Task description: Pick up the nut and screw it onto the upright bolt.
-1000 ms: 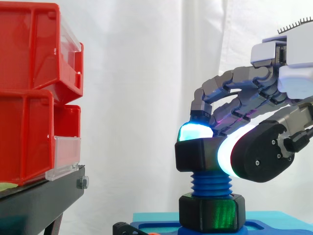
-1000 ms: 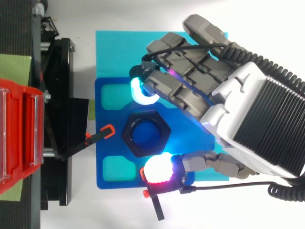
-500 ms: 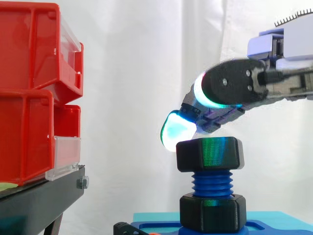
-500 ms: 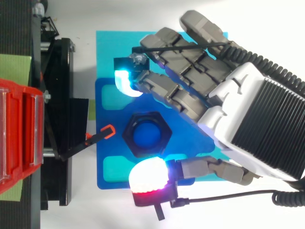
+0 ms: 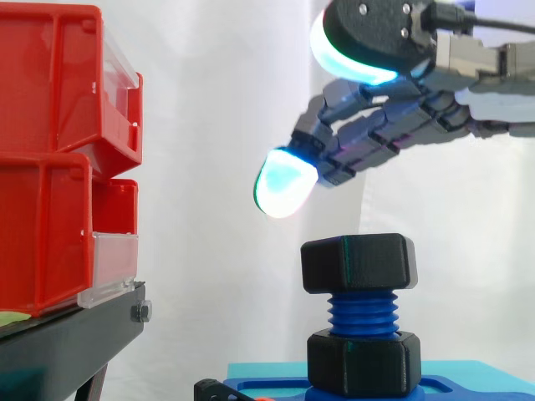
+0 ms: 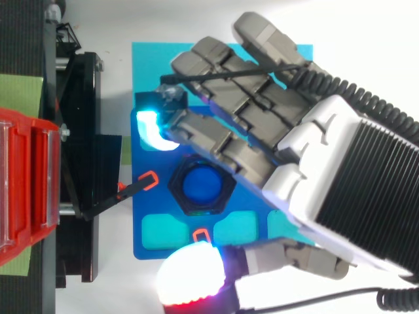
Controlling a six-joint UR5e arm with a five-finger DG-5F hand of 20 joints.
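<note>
From my screen, the hand (image 5: 380, 134) hangs in the air above the work. Its thumb sits closest to the side camera and the fingers (image 5: 359, 142) reach out to the left beyond it. They are loosely spread, only slightly bent, and have hold of nothing. One glowing fingertip (image 5: 284, 184) points down and to the left, clear of everything.

Below it the black nut (image 5: 359, 263) sits on the top end of the upright blue bolt (image 5: 361, 314), with bare thread showing beneath it. There is open air between the nut and the hand. The bolt rises out of a black hex collar (image 5: 363, 361) set in a blue tray (image 6: 141, 216). The tray lies on a light-blue mat (image 6: 150, 59).

Off to the left, stacked red bins (image 5: 50, 150) rest on a black stand (image 5: 67, 342). The white curtain (image 5: 217, 100) hangs behind it all.
</note>
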